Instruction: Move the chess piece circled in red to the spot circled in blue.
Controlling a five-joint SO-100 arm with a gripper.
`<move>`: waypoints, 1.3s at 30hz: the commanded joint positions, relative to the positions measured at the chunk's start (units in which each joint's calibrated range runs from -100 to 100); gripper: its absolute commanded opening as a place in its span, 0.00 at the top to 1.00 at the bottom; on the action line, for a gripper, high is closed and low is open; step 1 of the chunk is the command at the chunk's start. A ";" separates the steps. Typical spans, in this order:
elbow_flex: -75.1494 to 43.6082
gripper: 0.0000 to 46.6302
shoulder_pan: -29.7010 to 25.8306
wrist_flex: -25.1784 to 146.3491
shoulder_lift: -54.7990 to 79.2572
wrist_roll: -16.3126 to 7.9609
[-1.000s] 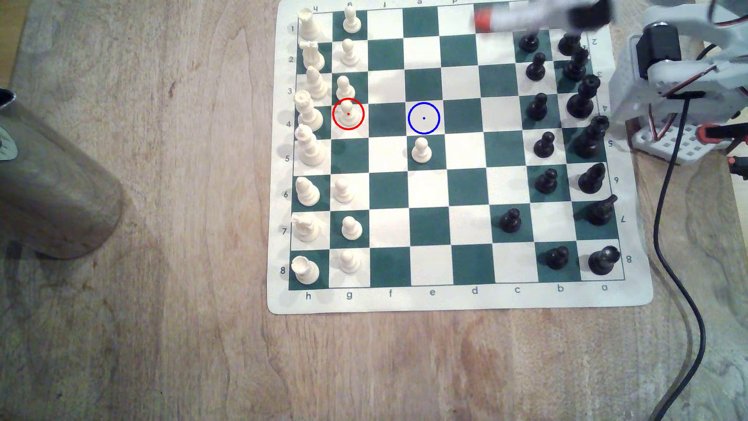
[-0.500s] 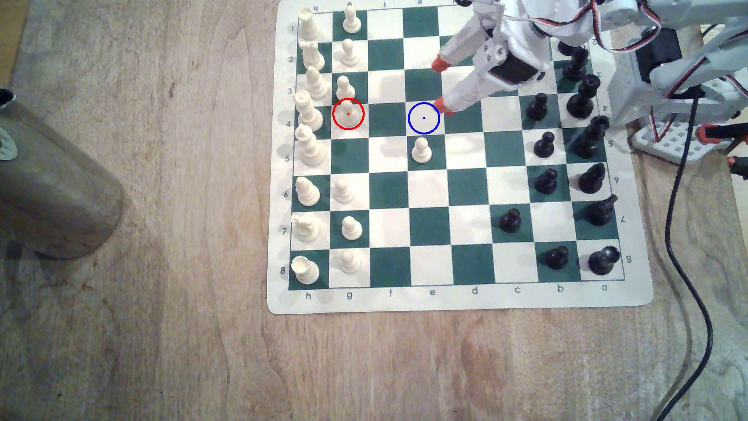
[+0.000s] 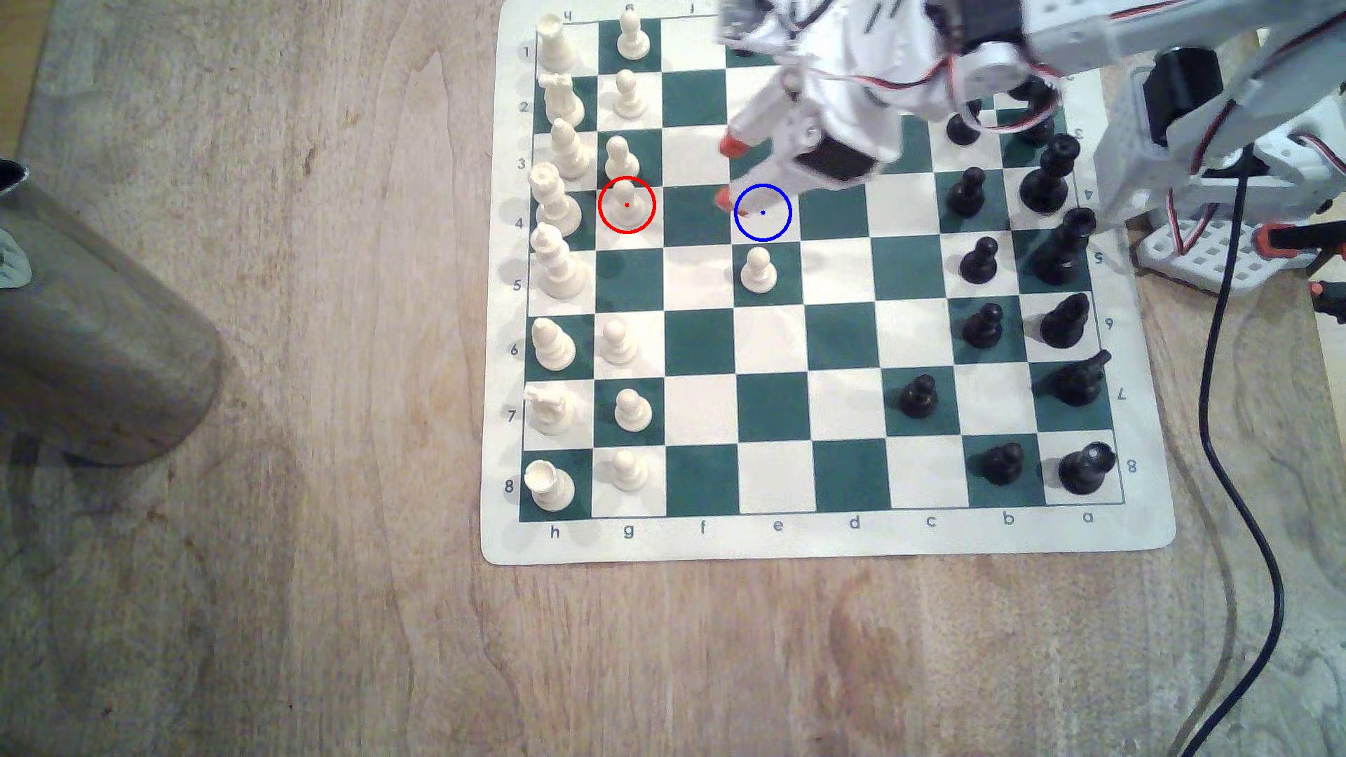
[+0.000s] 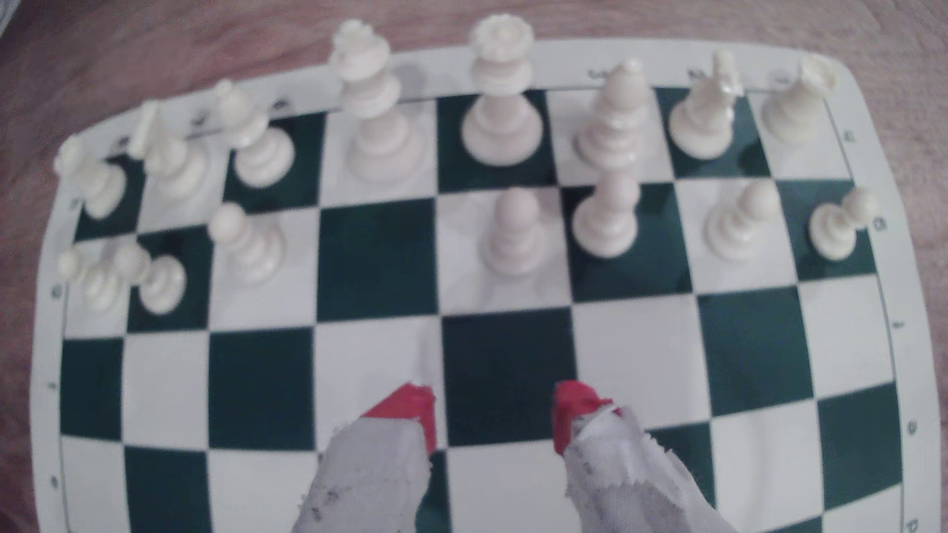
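Note:
The chess piece (image 3: 626, 204) is a cream pawn inside the red ring, standing upright in the pawn column near the exterior view's left side of the board. Two squares to its right, the spot (image 3: 762, 212) is a cream square with a blue ring. My gripper (image 3: 728, 171) hovers open between them, its red fingertips (image 3: 732, 144) apart, the lower one at the ring's left edge. In the wrist view the gripper (image 4: 492, 410) straddles a dark square, with the chess piece (image 4: 513, 233) one square beyond. Nothing is between the fingers.
Another cream pawn (image 3: 757, 271) stands just below the spot. Tall cream pieces (image 3: 555, 196) line the board's left column and black pieces (image 3: 980, 260) fill its right side. A grey cylinder (image 3: 95, 327) lies far left. A black cable (image 3: 1238, 509) trails off the board's right edge.
The gripper has come down from the board's top edge and swept toward the exterior view's left, from right of the blue ring to its left edge. No piece has moved.

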 commanded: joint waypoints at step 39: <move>-17.27 0.65 0.77 -17.39 24.31 -2.98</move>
